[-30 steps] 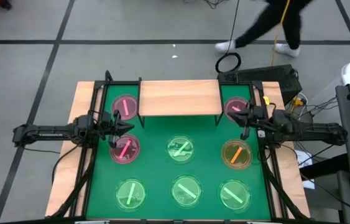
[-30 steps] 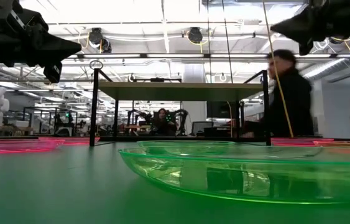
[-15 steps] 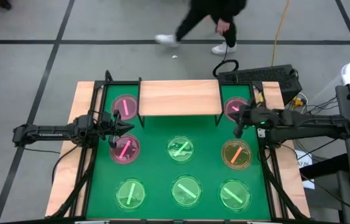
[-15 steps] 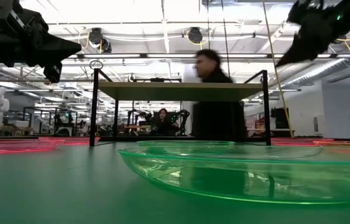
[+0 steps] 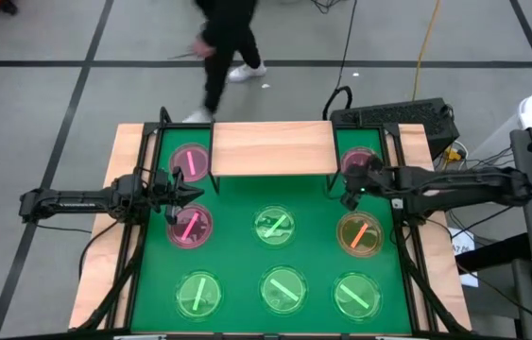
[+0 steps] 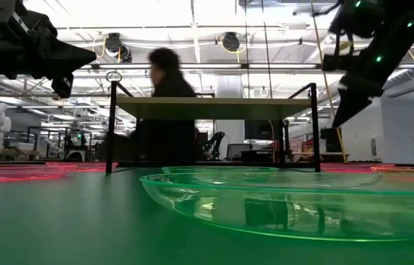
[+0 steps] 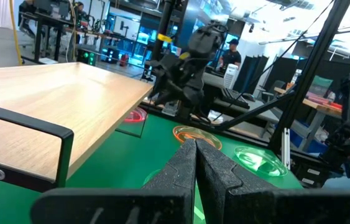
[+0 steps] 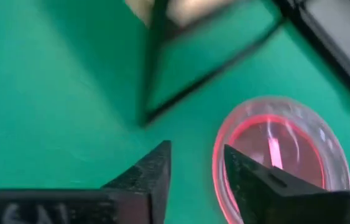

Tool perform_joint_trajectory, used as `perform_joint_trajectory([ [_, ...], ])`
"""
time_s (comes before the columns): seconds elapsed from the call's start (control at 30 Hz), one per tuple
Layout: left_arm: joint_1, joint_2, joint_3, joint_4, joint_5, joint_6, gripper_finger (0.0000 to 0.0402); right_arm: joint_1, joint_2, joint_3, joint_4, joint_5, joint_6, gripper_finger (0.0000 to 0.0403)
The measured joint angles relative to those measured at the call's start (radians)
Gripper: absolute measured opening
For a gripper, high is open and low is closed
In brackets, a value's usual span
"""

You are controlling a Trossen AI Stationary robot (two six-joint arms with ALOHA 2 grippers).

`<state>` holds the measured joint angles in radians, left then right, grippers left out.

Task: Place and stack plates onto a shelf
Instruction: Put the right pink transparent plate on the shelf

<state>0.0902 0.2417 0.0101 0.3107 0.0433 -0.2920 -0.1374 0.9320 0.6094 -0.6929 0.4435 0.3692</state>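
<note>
Your right gripper (image 8: 196, 177) has its jaws apart and empty, hanging over the back right corner of the green mat (image 5: 237, 274), close by the right end of the shelf (image 5: 272, 147). Your left gripper (image 7: 194, 163) has its jaws pressed together on nothing, waiting near the shelf's left end, between the two pink plates on that side.

The pink plate (image 8: 280, 158) you are nearest to lies flat on the mat just beside the shelf's right legs. In the right wrist view its near rim sits right at one jaw, with the dish mostly off to that side rather than between the jaws. You are beside it, not yet straddling the rim.

Judging by the look, these plates are thin, clear, light and rigid, with a low upturned rim and a glossy finish, so expect them to slide on the mat and to slip in a loose pinch. Take the rim edge-on, one jaw inside and one outside, away from the bright bar (image 8: 273, 151) across the middle. Squeeze gently; thin plastic of this kind may flex or crack.

The shelf top is bare. Seven other plates lie spread over the mat.
</note>
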Motion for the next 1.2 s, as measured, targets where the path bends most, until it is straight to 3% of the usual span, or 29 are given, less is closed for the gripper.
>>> perform_joint_trajectory([
  [0.27, 0.000, 0.000, 0.000, 0.000, 0.000, 0.000, 0.0015, -0.040, 0.090, 0.000, -0.108, -0.053, 0.171, 0.0147],
  [0.63, 0.000, 0.000, 0.000, 0.000, 0.000, 0.000, 0.0015, -0.073, 0.260, 0.000, -0.130, -0.029, 0.097, 0.0145],
  [0.8, 0.000, 0.000, 0.000, 0.000, 0.000, 0.000, 0.0015, -0.073, 0.342, 0.000, -0.110, -0.031, 0.097, 0.0163],
  [1.0, 0.000, 0.000, 0.000, 0.000, 0.000, 0.000, 0.0015, -0.090, 0.398, 0.000, -0.071, -0.024, 0.115, 0.0188],
  [1.2, 0.000, 0.000, 0.000, 0.000, 0.000, 0.000, 0.0015, -0.122, 0.434, 0.000, -0.042, -0.004, 0.126, 0.0183],
])
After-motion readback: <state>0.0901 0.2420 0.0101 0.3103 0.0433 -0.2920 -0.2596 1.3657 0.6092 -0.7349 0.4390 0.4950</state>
